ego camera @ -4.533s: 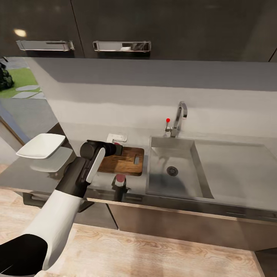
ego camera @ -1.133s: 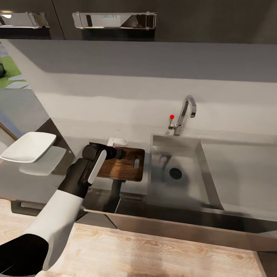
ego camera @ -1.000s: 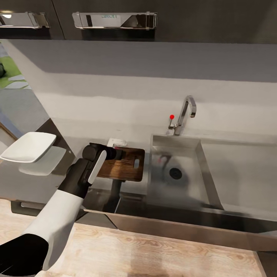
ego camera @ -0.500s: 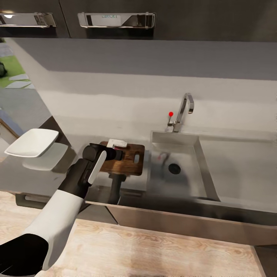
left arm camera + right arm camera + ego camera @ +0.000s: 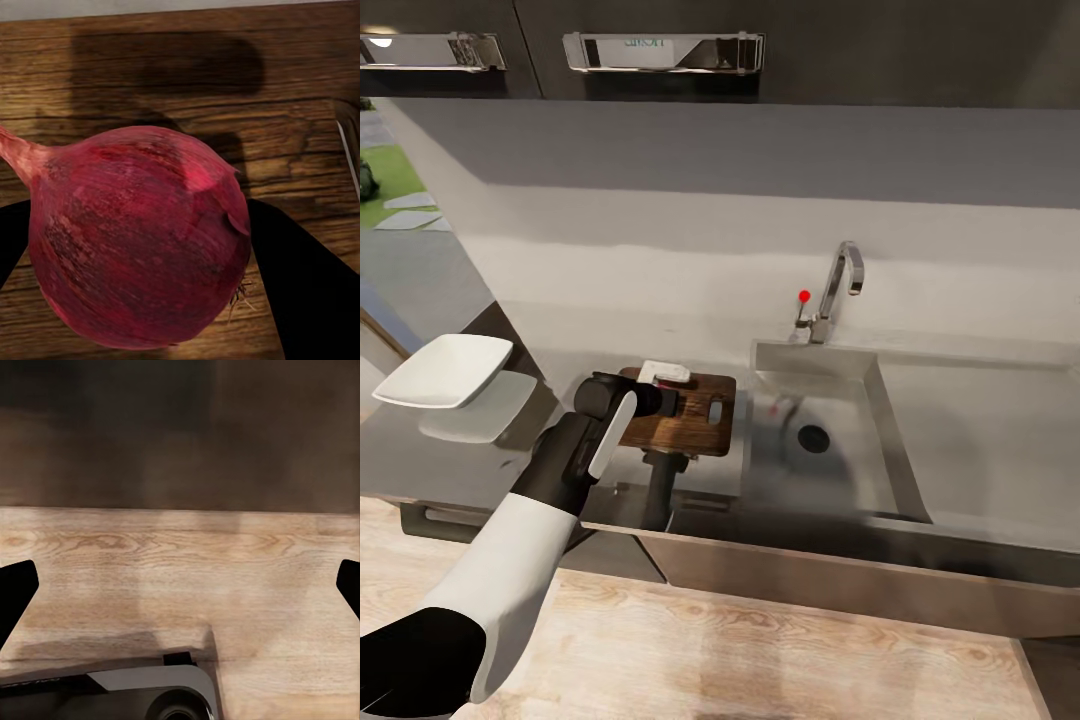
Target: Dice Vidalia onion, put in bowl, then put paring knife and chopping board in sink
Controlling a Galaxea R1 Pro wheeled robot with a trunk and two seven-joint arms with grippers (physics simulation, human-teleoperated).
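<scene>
The left gripper [image 5: 142,247] is seen in the left wrist view closed around the onion [image 5: 139,236], with a dark finger [image 5: 307,292] at each side of it. The onion is held just above the board [image 5: 187,82]; whether it touches the wood cannot be told. In the head view the left arm reaches over the front edge of the desk [image 5: 480,465], and its wrist covers the left part of the board [image 5: 695,405]. The board lies just left of the sink [image 5: 820,440]. A small white and red object [image 5: 665,374] is at the back edge of the board. The bowl [image 5: 445,370] is near the left end of the desk. The right gripper [image 5: 180,600] is wide open, with wooden floor [image 5: 180,562] below it.
</scene>
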